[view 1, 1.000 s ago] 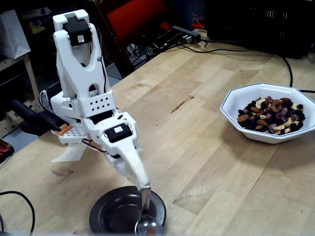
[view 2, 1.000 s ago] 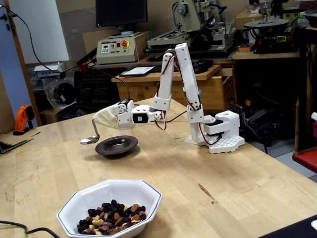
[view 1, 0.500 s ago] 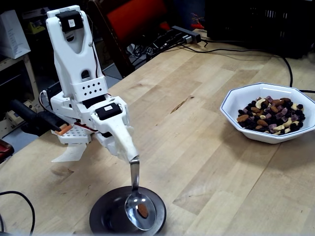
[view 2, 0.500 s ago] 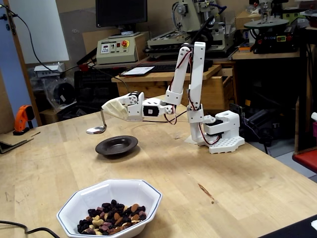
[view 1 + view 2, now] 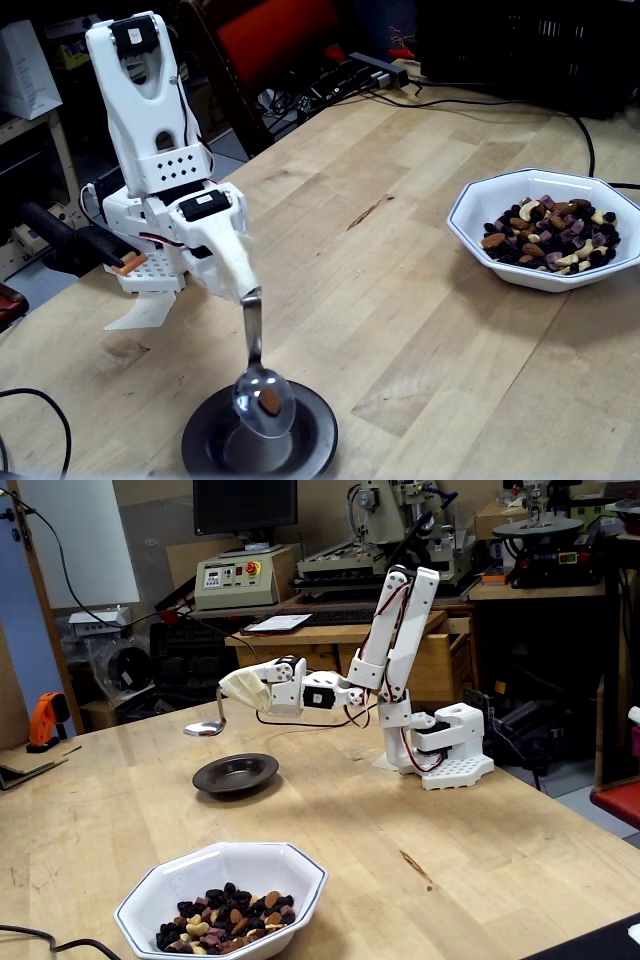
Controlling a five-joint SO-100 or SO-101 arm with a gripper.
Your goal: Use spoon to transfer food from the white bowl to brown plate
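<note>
My gripper point(image 5: 249, 291) is shut on the taped upper end of the spoon point(image 5: 262, 398), which hangs bowl-down above the brown plate point(image 5: 310, 440). One brown almond point(image 5: 269, 400) lies in the spoon's bowl. In the other fixed view the gripper point(image 5: 229, 691) holds the spoon point(image 5: 204, 727) well above and just left of the brown plate point(image 5: 237, 774). The white bowl point(image 5: 480, 200) stands at the right with the food point(image 5: 552, 234) heaped in it. It also shows at the front, white bowl point(image 5: 150, 895) with food point(image 5: 225, 928).
The arm's white base point(image 5: 447, 748) stands on the wooden table point(image 5: 400, 300) behind the plate. A black cable point(image 5: 585, 140) runs past the bowl and another cable point(image 5: 40, 400) lies at the near left. Benches and machines fill the background.
The arm has drawn back and lifted. The spoon rose from low at the plate's edge to hang higher above it, and an almond now shows in its bowl.
</note>
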